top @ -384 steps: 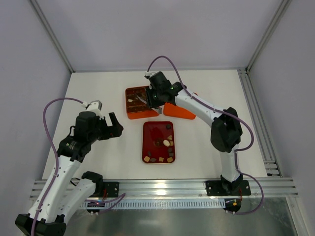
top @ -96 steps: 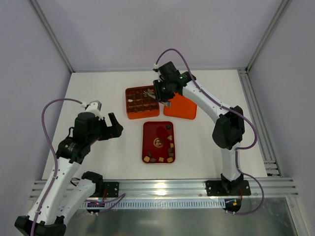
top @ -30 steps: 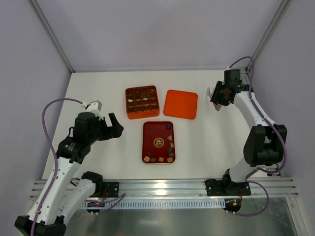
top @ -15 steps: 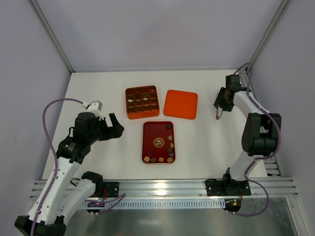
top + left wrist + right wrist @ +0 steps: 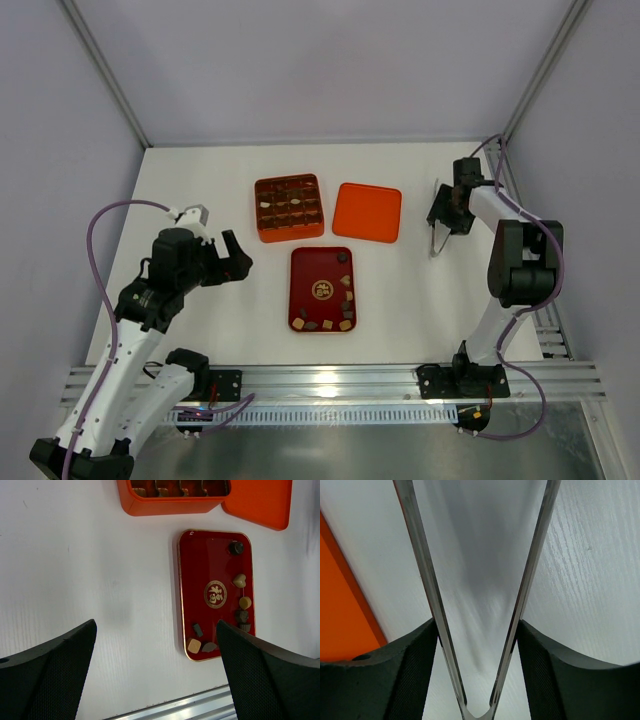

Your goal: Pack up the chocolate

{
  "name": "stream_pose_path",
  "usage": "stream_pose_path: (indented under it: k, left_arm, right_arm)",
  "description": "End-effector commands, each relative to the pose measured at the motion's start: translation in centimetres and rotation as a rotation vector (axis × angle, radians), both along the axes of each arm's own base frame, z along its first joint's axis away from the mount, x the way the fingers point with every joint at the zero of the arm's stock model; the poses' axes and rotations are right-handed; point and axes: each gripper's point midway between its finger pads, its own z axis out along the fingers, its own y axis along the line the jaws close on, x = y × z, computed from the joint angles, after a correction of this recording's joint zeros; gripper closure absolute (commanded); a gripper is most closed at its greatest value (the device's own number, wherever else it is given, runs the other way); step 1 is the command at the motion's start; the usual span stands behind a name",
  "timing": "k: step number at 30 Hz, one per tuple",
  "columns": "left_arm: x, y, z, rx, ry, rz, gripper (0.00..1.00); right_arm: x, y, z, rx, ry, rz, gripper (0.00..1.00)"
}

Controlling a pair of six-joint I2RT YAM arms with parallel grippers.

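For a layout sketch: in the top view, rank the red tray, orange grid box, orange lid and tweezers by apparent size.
Largest: red tray; then orange grid box and orange lid, too alike to rank; tweezers smallest.

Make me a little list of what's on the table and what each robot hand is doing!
chocolates: several small dark and tan pieces on the tray, a few more in the box
red tray: flat on the table, near the middle
orange box: behind the tray, open, with grid compartments
orange lid: lying flat to the right of the box
left gripper: open, empty, above bare table left of the tray
right gripper: far right, holding the tweezers
metal tweezers: between the right gripper's fingers, carrying no chocolate
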Motion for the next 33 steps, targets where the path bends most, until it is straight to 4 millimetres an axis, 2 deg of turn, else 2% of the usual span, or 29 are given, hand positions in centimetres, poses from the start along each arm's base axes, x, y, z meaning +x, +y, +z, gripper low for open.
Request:
stream_pose_path:
  k: [1,10,18,21,22,24,26,27,28,29,30,31,32,33]
  left_arm:
    - [0.4,-0.5,0.6,-0.019,-0.025,-0.015,0.0]
    - [0.4,-0.5,0.5,-0.017,-0.021,-0.014,0.0]
    - [0.5,-0.5,0.4,-0.015,-0.017,-0.014,0.0]
    - [0.5,-0.6,0.3,-0.013,-0.014,-0.016,0.0]
    - [0.5,-0.5,0.3,-0.012,-0.015,-0.014,0.0]
    - [0.5,-0.5,0.1,-0.011,-0.008,-0.013,0.0]
    - [0.6,-0.5,0.1,-0.008,-0.008,-0.009,0.0]
    - [0.7,-0.5,-0.1,-0.005,0.001,-0.009,0.0]
    - [0.7,-0.5,0.0,-0.007,0.002,-0.01,0.0]
    - [0.8,-0.7,0.0,-0.008,0.004,-0.016,0.0]
    - [1.0,-0.8,0.0,-0.011,0.008,-0.019,0.0]
    - [1.2,-1.0,0.2,-0.017,0.01,-0.02,0.0]
    - [1.5,-1.2,0.3,-0.022,0.012,-0.023,0.0]
    - [1.7,-1.5,0.4,-0.028,0.014,-0.032,0.0]
  right_arm:
    - [-0.1,0.0,-0.2,0.008,-0.012,-0.002,0.34]
    - [-1.0,0.2,-1.1,0.016,0.006,0.0,0.29]
    - [-1.8,0.2,-0.6,0.018,0.0,0.003,0.15]
    - [-2.2,0.1,0.6,0.012,-0.024,-0.005,0.15]
    - [-2.1,0.1,2.0,0.011,-0.062,-0.006,0.15]
    - [-2.1,0.3,3.5,0.016,-0.098,-0.008,0.15]
    - [-1.9,1.2,5.8,0.016,-0.146,0.014,0.18]
    - [-1.0,1.7,7.5,0.009,-0.186,0.032,0.19]
    - [-0.9,1.8,8.0,0.003,-0.187,0.035,0.24]
    - [-0.4,4.1,8.6,0.0,-0.199,0.093,0.28]
    - [0.7,4.9,10.1,0.003,-0.235,0.112,0.31]
    - [1.3,5.7,10.4,0.006,-0.245,0.131,0.36]
    - [1.9,6.9,9.3,0.013,-0.214,0.159,0.38]
    - [3.2,7.7,10.6,0.029,-0.242,0.177,0.4]
